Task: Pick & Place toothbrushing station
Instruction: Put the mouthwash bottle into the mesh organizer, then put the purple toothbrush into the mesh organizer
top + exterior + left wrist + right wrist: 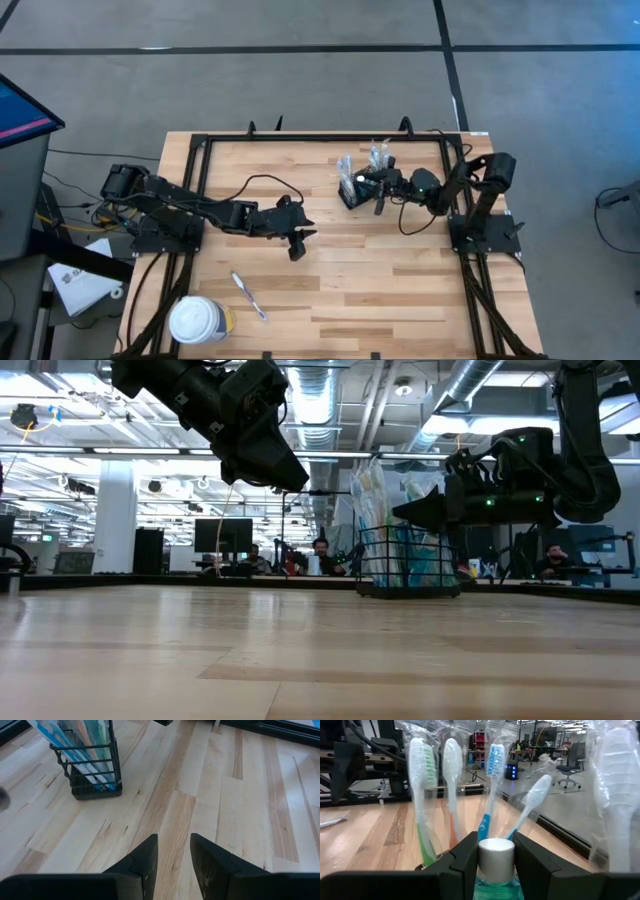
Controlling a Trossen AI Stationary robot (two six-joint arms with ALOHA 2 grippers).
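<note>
Right gripper (pixel 490 851) gripping tube (pixel 496 862) at caddy (pixel 352 192)
Caddy sitting just right of table's (pixel 400 290) centre, holding toothbrushes (pixel 492 790); left gripper (pixel 172 862) hovering mid-table, fingers slightly apart, holding nothing; one brush (pixel 248 296) lying beside tub (pixel 198 320).

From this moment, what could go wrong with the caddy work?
The right gripper pinches the silver cap of the small teal tube standing among wrapped toothbrushes in the black wire-mesh caddy. Lifting may snag the crinkled wrappers and tip the caddy, or the smooth cap may slip. The left gripper hangs open over bare wood; one loose toothbrush lies near the white-lidded tub, possibly forgotten.
</note>
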